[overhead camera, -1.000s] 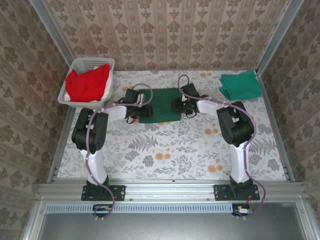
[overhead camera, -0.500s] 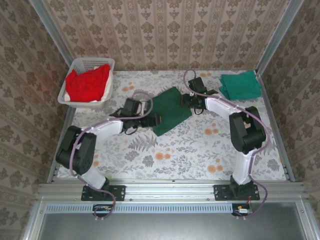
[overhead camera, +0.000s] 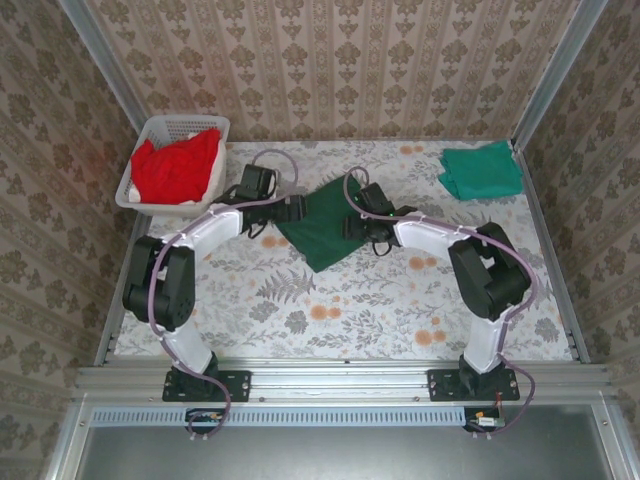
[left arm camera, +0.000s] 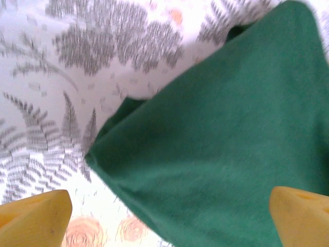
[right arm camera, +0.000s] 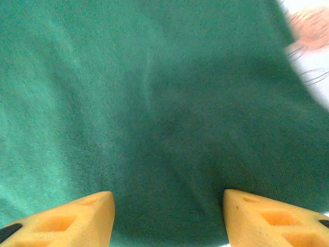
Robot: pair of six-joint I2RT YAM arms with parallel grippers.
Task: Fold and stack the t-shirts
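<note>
The dark forest-green t-shirt [overhead camera: 322,228] lies folded on the table, turned like a diamond. My left gripper [overhead camera: 294,208] hangs open over its upper left edge; in the left wrist view a corner of the shirt [left arm camera: 221,139] lies between the wide-apart yellow fingertips [left arm camera: 32,215], nothing gripped [left arm camera: 169,229]. My right gripper [overhead camera: 354,226] is open at the shirt's right side, its pads [right arm camera: 64,218] spread just above the green cloth [right arm camera: 164,103], the gap [right arm camera: 167,221] empty. A teal-green t-shirt [overhead camera: 482,170] lies folded at the back right. Red t-shirts [overhead camera: 178,166] fill the basket.
The white slotted basket [overhead camera: 168,128] stands at the back left corner. Metal frame rails run along both sides and the near edge [overhead camera: 340,380]. Bare flowered tabletop [overhead camera: 340,300] stretches in front of the shirt.
The dark green shirt has turned from square-on to a diamond. My left gripper swung near and then back to its upper left edge; my right gripper went slightly back and right and returned to its right side.
</note>
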